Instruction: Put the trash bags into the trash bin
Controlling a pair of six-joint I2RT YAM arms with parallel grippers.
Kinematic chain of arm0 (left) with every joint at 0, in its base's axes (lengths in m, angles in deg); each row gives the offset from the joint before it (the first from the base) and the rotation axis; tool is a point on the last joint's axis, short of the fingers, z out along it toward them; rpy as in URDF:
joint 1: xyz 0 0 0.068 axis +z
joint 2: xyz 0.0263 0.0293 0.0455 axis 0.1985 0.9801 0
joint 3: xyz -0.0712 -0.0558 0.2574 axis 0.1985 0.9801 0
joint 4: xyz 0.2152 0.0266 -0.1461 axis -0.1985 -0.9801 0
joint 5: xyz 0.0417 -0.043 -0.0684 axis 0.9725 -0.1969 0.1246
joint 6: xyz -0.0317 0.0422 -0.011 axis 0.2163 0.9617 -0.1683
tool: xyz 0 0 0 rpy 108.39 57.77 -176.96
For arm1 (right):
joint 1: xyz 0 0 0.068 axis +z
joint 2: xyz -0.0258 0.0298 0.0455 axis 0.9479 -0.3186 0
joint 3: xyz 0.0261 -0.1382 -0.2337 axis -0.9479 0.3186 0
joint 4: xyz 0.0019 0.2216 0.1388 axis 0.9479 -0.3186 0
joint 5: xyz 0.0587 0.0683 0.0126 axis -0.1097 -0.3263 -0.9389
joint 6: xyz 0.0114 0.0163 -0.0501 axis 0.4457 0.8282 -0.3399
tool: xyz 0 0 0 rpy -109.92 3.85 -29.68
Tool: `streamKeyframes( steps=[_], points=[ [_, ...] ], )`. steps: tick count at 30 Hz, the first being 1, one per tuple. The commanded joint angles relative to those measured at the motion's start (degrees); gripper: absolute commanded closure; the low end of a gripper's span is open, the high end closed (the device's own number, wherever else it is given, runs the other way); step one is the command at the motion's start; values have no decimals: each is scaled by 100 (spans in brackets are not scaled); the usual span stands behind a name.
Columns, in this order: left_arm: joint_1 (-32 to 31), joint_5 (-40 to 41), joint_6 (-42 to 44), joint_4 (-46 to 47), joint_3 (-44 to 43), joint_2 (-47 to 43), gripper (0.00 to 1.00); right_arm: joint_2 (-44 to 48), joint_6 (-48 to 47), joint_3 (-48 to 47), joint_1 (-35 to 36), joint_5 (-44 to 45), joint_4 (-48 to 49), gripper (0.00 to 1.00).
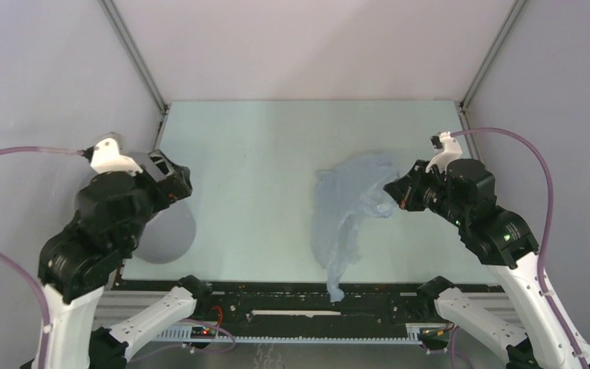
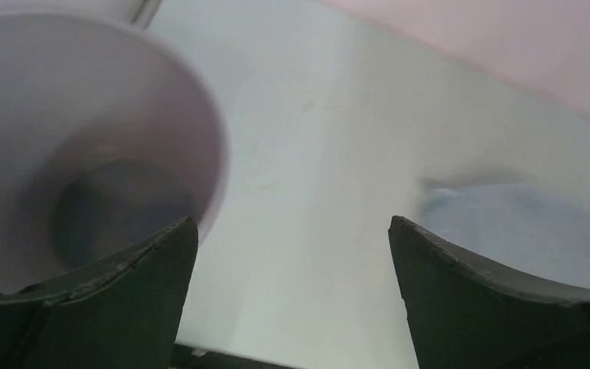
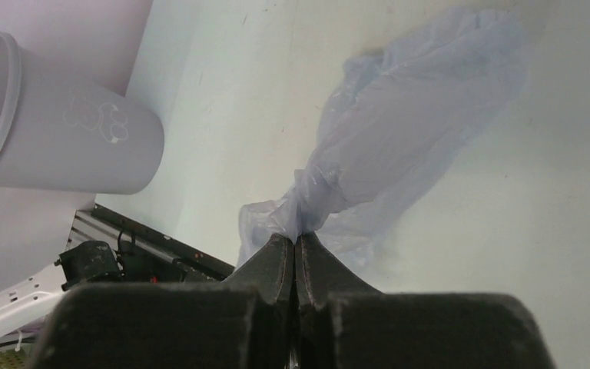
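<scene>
Broadly, the pale table (image 1: 261,154) carries only two things that matter. The grey trash bin (image 1: 167,237) stands mouth-up at the near left, half hidden under the left arm. The trash bag (image 1: 349,207) sprawls over the right half, well apart from the bin, with its tail reaching the near edge.

The right gripper (image 3: 296,242) is clenched on a twisted neck of the film, jaws pressed together with the plastic bunched between them. The rest of the bag fans out toward the table, and I cannot tell how much of it rests there. The left gripper (image 2: 292,223) is spread wide and holds nothing, with the bin's mouth just below to one side.

The bag looks almost weightless, limp and crinkly — likely slippery too. It should trail and billow rather than follow the hand. The gathered neck seems the right hold, since several layers pinch better than one. A single loose edge could slide out or tear. The wide, floppy body may well snag on the rim, so the loose end probably wants feeding in first.
</scene>
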Motion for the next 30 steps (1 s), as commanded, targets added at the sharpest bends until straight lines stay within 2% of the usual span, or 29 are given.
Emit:
streamKeyframes(
  steps=[1, 8, 12, 14, 16, 19, 25, 30],
  points=[
    [98, 1276, -328, -1092, 239, 801, 0, -58, -122, -216, -37, 76, 7, 100],
    [978, 686, -172, -378, 1141, 1206, 3, -35, -180, -344, -65, 6, -108, 100],
    [1244, 544, -6, -134, 1438, 1574, 13, -85, -248, -564, -74, -4, -214, 100],
    [1341, 483, 127, -8, 1530, 1684, 32, -69, -262, -609, -75, -37, -223, 100],
    [1348, 387, 266, 96, 1554, 1728, 45, -50, -275, -637, -82, -6, -254, 100],
    [1354, 332, 382, 198, 1649, 1744, 51, -3, -292, -650, -83, 36, -284, 100],
    [1347, -126, 513, 273, 1636, 1687, 77, 24, -270, -803, -83, 68, -329, 100],
    [1332, -910, 798, 448, 1449, 1749, 95, 59, -204, -960, -83, 68, -325, 100]
  ],
)
